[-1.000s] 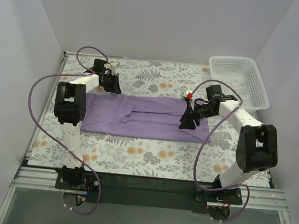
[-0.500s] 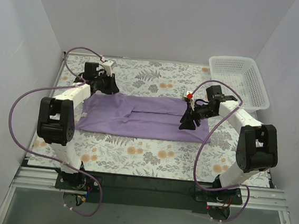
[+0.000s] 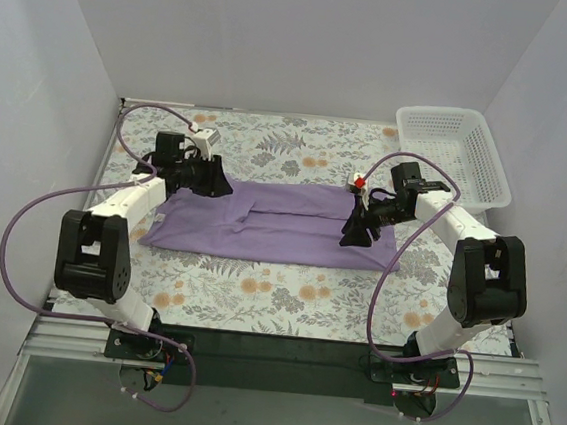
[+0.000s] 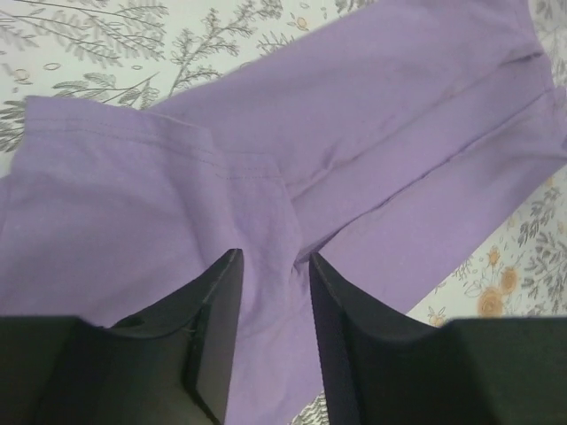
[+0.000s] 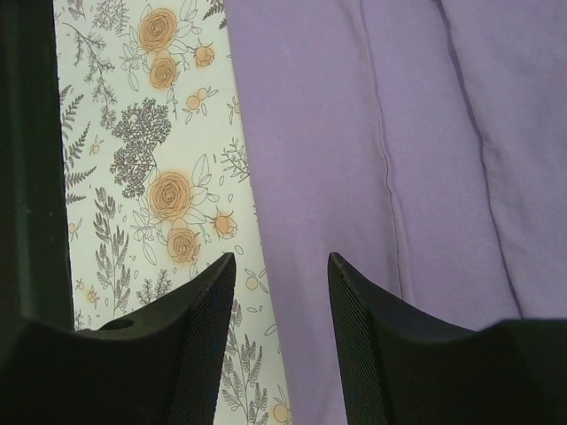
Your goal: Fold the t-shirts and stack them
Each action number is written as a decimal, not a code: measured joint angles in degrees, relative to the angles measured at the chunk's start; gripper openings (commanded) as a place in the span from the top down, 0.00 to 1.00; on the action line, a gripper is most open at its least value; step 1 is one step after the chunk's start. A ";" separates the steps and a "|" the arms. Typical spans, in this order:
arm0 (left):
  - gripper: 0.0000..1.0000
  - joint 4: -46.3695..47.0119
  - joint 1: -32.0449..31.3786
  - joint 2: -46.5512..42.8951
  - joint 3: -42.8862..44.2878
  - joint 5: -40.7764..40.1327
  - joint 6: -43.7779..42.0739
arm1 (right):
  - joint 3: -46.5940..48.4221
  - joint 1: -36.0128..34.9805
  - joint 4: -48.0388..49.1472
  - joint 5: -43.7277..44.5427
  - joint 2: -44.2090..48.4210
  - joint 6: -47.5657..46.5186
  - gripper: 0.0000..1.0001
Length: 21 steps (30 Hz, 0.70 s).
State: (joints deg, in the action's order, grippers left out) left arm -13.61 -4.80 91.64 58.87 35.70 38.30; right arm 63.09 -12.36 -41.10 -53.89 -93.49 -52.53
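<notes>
At the left of the top view, the left arm reaches in from the counter's (image 3: 275, 297) left side, a purple cable (image 3: 19, 247) looping wide beside it. The left tool (image 3: 209, 178) sits over the far left corner of the t-shirt (image 3: 282, 222). In the left wrist view this tool (image 4: 273, 266) is parted by a narrow gap and holds nothing. Purple cloth shows through the gap just below the fingertips (image 4: 217, 301). There the t-shirt (image 4: 372, 124) has a stitched hem running across its near part and a long crease leading away toward the far end. The t-shirt lies across the middle of the flower-print counter as a long, lengthwise-folded band, mostly flat, with overlapping layers along its centre. Its left end is a little rumpled under the left tool. Further right, the right arm bends in from the right side, and the right tool (image 3: 355, 234) points down at the right end of the t-shirt. From the right wrist, this tool (image 5: 279, 266) is open and empty, straddling the t-shirt's (image 5: 399, 133) straight edge, with flower print on one side and purple cloth on the other. At the far right corner a white basket (image 3: 495, 178) stands on the counter, well apart from the t-shirt.
</notes>
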 measured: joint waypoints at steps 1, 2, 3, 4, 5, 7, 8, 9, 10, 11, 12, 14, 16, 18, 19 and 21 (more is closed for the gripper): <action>0.61 -0.28 -0.11 -1.09 -0.13 -1.14 0.59 | 0.00 0.00 -0.02 0.13 -0.02 0.00 0.48; 0.57 -0.72 -0.17 -2.29 -0.20 -2.97 1.70 | 0.00 0.02 -0.02 0.24 -0.02 0.02 0.48; 0.57 -1.25 -0.13 -3.50 -0.26 -5.38 3.13 | 0.00 0.04 -0.04 0.57 -0.04 0.02 0.48; 0.55 -1.70 0.13 -4.79 -0.33 -7.52 4.70 | 0.00 0.04 -0.04 1.07 -0.11 0.04 0.48; 0.49 -2.23 0.59 -6.25 -0.50 -9.38 6.56 | 0.00 0.13 -0.02 1.73 -0.15 0.11 0.48; 0.30 -2.03 1.73 -9.84 -2.80 -12.70 10.62 | 0.02 0.44 0.11 3.50 -0.24 0.48 0.46; 0.22 -2.29 2.49 -12.59 -4.90 -14.34 13.40 | 0.02 0.68 0.31 4.59 -0.26 0.90 0.45; 0.14 -2.82 3.21 -15.72 -7.30 -15.96 16.87 | 0.02 0.87 0.63 5.75 -0.26 1.22 0.44; 0.14 -3.52 4.13 -19.19 -9.88 -17.64 20.92 | 0.02 1.05 0.90 6.64 -0.26 1.38 0.44; 0.13 -3.98 5.18 -23.17 -12.79 -18.99 24.96 | 0.09 1.05 1.07 7.85 -0.26 1.22 0.43; 0.13 -5.01 6.03 -27.19 -15.80 -20.24 28.81 | 0.11 1.05 1.20 8.68 -0.26 1.11 0.42; 0.16 -7.28 7.17 -35.91 -21.88 -22.93 38.21 | 0.13 0.17 1.95 11.17 -0.26 0.26 0.40; 0.19 -10.97 7.32 -43.58 -26.86 -25.57 47.08 | 0.17 -1.75 2.84 14.05 -0.26 -0.15 0.39; 0.21 -15.02 7.32 -49.09 -30.29 -28.15 55.23 | 0.63 -3.76 3.54 15.98 -0.26 -0.09 0.39; 0.22 -16.70 7.32 -50.75 -31.50 -29.55 58.66 | 1.16 -4.68 3.74 16.46 -0.26 0.15 0.39; 0.25 -18.88 7.34 -51.32 -32.96 -32.22 64.13 | 2.56 -5.81 4.35 16.57 -0.31 0.96 0.39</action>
State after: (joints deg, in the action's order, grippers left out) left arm -32.49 2.55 40.32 25.91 3.49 102.43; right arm 65.65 -18.17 -36.75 -37.32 -93.80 -51.57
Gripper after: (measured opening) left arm 0.775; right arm 0.609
